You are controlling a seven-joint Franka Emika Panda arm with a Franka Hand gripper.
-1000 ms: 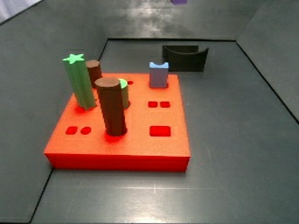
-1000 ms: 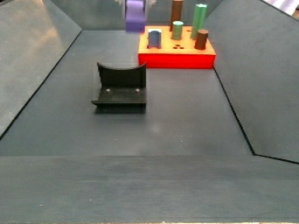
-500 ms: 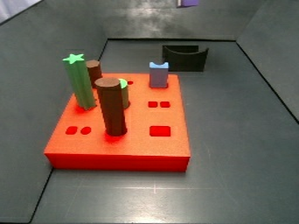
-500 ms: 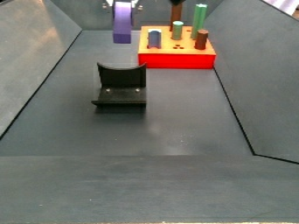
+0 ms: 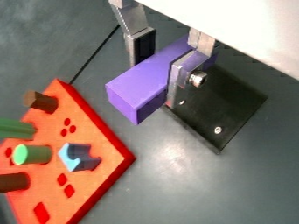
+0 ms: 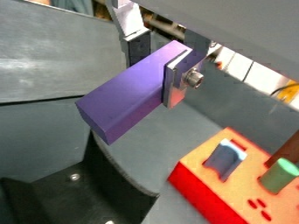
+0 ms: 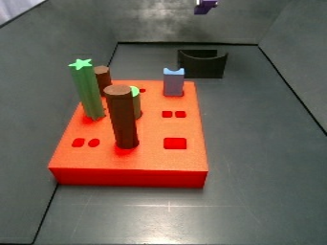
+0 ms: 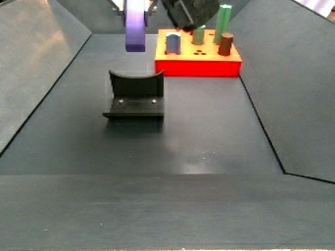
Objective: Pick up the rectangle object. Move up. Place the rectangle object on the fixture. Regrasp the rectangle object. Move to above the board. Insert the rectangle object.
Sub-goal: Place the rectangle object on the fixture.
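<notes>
The end effector is airborne above the floor, its flat silver fingers closed on one end of the rectangle object, a smooth purple block that projects clear of the plates in both wrist views. In a side view only the block's lower end enters at the upper edge, with the end effector cut off entirely; in a side view the block hangs upright above the fixture, not touching it, and a dark part of the arm is only partly in frame, so the arm's pose beyond the wrist cannot be made out. The fixture, a dark bracket on its base plate, stands on the floor apart from the board. The red board carries a green star-topped peg, a brown round peg and a blue-grey notched peg; a further peg behind the green one is plainly seen. In a wrist view the fixture's base plate lies beneath the held block.
</notes>
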